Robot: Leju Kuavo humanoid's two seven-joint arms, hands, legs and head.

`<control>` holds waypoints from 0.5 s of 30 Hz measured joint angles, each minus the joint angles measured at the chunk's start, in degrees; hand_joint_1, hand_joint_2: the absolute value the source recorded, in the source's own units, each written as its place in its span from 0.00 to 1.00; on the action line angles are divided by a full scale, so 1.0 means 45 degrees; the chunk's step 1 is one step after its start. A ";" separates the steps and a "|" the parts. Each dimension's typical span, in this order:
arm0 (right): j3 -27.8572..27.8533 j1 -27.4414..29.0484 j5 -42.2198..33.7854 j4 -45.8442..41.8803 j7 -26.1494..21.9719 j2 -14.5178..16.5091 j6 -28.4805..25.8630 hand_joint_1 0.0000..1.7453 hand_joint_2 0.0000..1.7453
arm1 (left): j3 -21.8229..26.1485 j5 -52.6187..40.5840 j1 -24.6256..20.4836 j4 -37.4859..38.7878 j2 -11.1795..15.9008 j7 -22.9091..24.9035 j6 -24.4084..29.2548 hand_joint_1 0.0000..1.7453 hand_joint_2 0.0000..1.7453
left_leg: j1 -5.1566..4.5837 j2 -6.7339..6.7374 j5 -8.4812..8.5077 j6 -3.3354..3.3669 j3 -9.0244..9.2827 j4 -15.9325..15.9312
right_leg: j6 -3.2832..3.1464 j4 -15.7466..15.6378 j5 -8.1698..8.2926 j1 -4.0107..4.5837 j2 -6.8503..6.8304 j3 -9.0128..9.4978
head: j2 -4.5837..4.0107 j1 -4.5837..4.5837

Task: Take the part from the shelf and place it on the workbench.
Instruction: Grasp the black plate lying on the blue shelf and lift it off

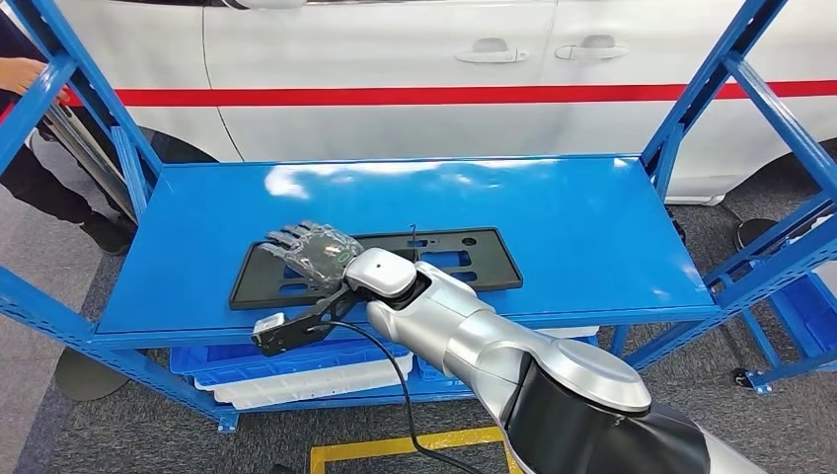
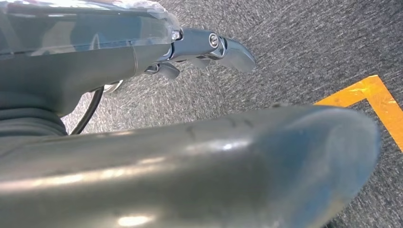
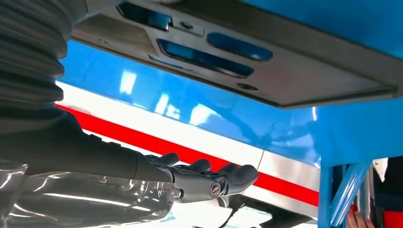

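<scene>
The part (image 1: 375, 265), a flat black plastic plate with cut-out slots, lay flat on the top deck of the blue shelf (image 1: 592, 237), near its front edge. The right hand (image 1: 314, 249) was stretched over the part's left portion, fingers extended and apart, covered in clear film. In the right wrist view the fingers (image 3: 209, 175) stood out straight, away from the part's face, with nothing between them; judged not yet gripping. The left hand (image 2: 209, 47) hung low over grey carpet with fingers out and nothing held.

Progress, as judged: reach made, grasp not yet closed, part not lifted. Lift, carry and placement on the workbench all remained. No workbench could be identified in these views.

Containers: under the top deck sat shallow trays, blue (image 1: 237, 357) and white (image 1: 296, 383), stacked together. Contents could not be made out. A white car with a red stripe (image 1: 395, 96) stood behind the shelf.
</scene>
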 joint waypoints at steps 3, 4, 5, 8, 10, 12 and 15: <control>0.0002 0.0051 0.0095 0.0096 -0.0144 0.0000 -0.0013 1.00 1.00 | 0.0000 0.0018 -0.0007 -0.0001 0.0007 -0.0001 -0.0013 0.00 0.00 | -0.0025 0.0003 -0.0009 0.0016 -0.0001 0.0010 | 0.0244 -0.0017 0.0001 -0.0038 -0.0008 0.0006 | 0.0000 0.0000; 0.0002 0.0069 0.0113 0.0126 -0.0173 0.0000 -0.0012 1.00 1.00 | 0.0000 0.0019 -0.0008 -0.0002 0.0008 -0.0001 -0.0017 0.00 0.00 | -0.0032 0.0005 -0.0011 0.0019 -0.0001 0.0014 | 0.0320 -0.0019 0.0000 -0.0049 -0.0009 0.0007 | 0.0000 0.0000; 0.0002 0.0089 0.0127 0.0164 -0.0201 0.0000 -0.0011 1.00 1.00 | 0.0000 0.0023 -0.0009 -0.0004 0.0011 -0.0001 -0.0021 0.00 0.00 | -0.0039 0.0007 -0.0013 0.0022 -0.0001 0.0016 | 0.0392 -0.0020 -0.0002 -0.0058 -0.0009 0.0007 | 0.0000 0.0000; 0.0001 0.0138 0.0142 0.0260 -0.0232 0.0000 -0.0012 1.00 1.00 | -0.0004 0.0032 -0.0013 0.0000 0.0022 0.0000 -0.0022 0.00 0.00 | -0.0042 0.0015 -0.0013 0.0025 0.0004 0.0021 | 0.0488 -0.0016 -0.0002 -0.0062 -0.0010 0.0001 | 0.0000 0.0000; 0.0002 0.0156 0.0175 0.0307 -0.0245 0.0000 -0.0018 1.00 1.00 | -0.0005 0.0033 -0.0014 0.0000 0.0023 0.0000 -0.0022 0.00 0.00 | -0.0040 0.0018 -0.0012 0.0024 0.0010 0.0020 | 0.0500 -0.0005 -0.0002 -0.0058 -0.0010 -0.0003 | 0.0000 0.0000; 0.0002 0.0163 0.0211 0.0330 -0.0258 0.0000 -0.0024 1.00 1.00 | -0.0005 0.0035 -0.0014 -0.0002 0.0023 0.0000 -0.0022 0.00 0.00 | -0.0039 0.0018 -0.0011 0.0024 0.0013 0.0020 | 0.0500 0.0002 -0.0003 -0.0055 -0.0009 -0.0006 | 0.0000 0.0000; 0.0002 0.0164 0.0219 0.0334 -0.0263 0.0000 -0.0026 1.00 1.00 | -0.0005 0.0036 -0.0014 -0.0003 0.0023 0.0000 -0.0022 0.00 0.00 | -0.0039 0.0018 -0.0011 0.0024 0.0013 0.0020 | 0.0500 0.0003 -0.0003 -0.0055 -0.0009 -0.0007 | 0.0000 0.0000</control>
